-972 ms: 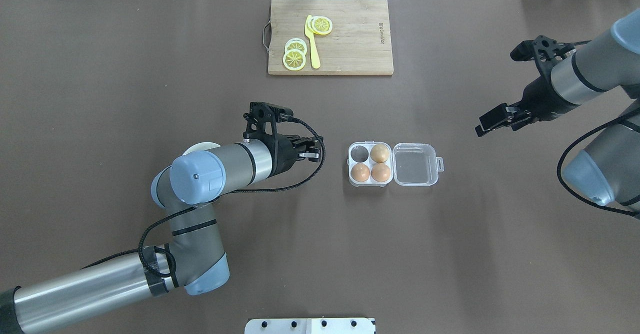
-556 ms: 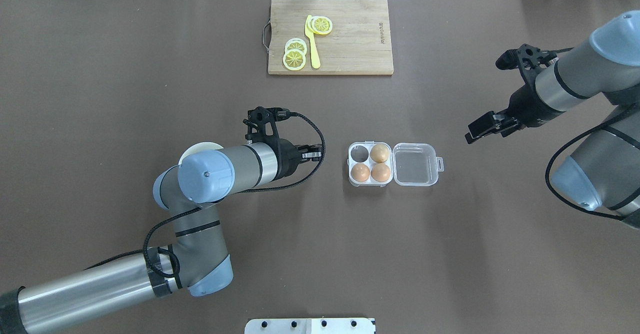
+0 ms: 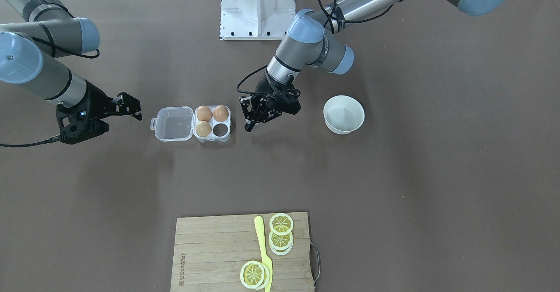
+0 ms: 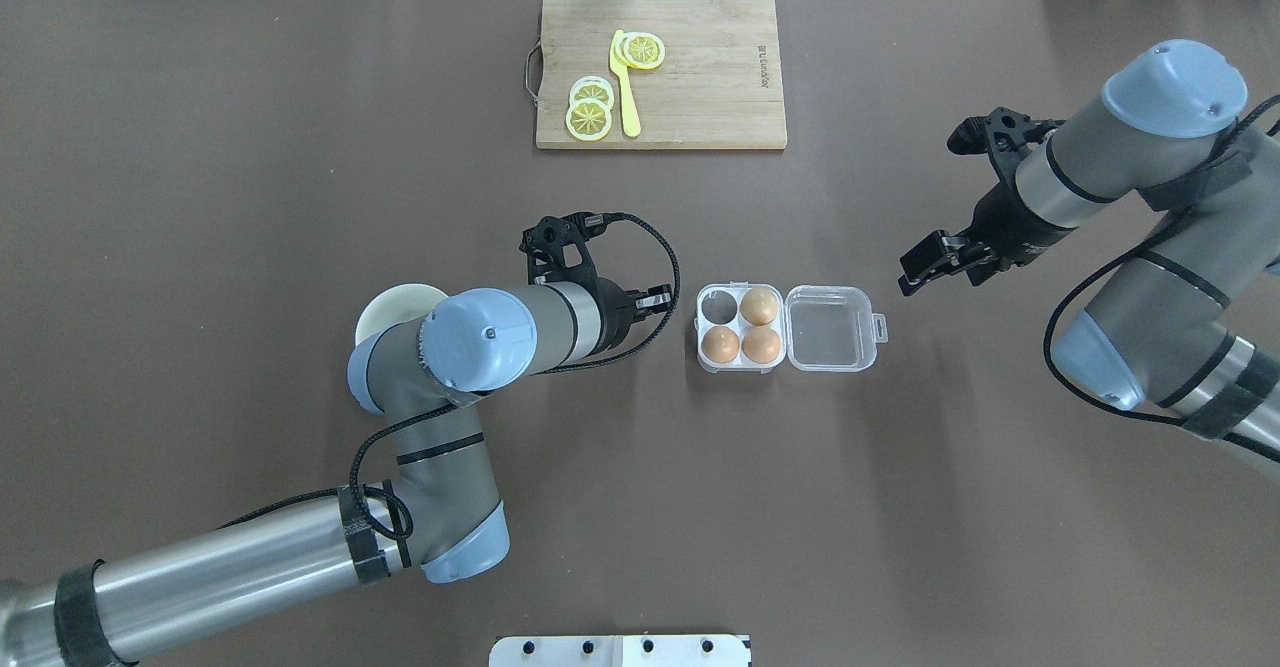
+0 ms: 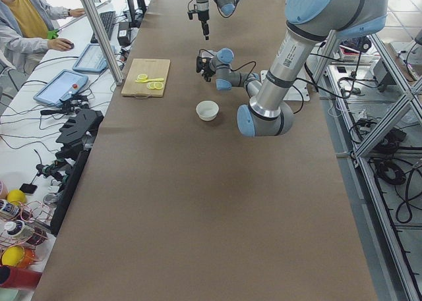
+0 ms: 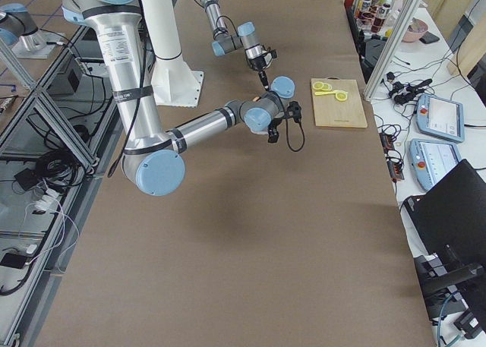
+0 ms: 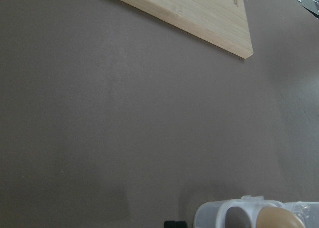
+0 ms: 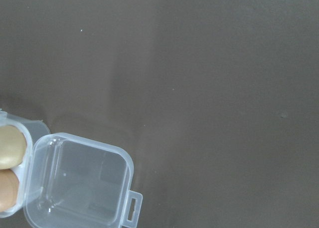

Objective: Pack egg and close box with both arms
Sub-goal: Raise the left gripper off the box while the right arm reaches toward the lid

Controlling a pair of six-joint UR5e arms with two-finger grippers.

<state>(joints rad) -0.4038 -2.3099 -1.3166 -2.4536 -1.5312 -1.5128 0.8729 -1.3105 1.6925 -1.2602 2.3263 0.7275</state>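
Left wrist-mounted: box (image 7: pixel 213 214) cut off

Big brown table (image 4: pixel 250 147), not much on it: the clear box (image 4: pixel 826 327) lies open around the middle, with a white bowl (image 3: pixel 339 128) off toward the robot's left end. A wooden cutting board (image 4: pixel 700 77) sits at mid far edge, and the white base (image 3: pixel 257 7) at the robot's edge.

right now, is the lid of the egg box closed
No, the lid of the box lies flat open, hinged out to one side.
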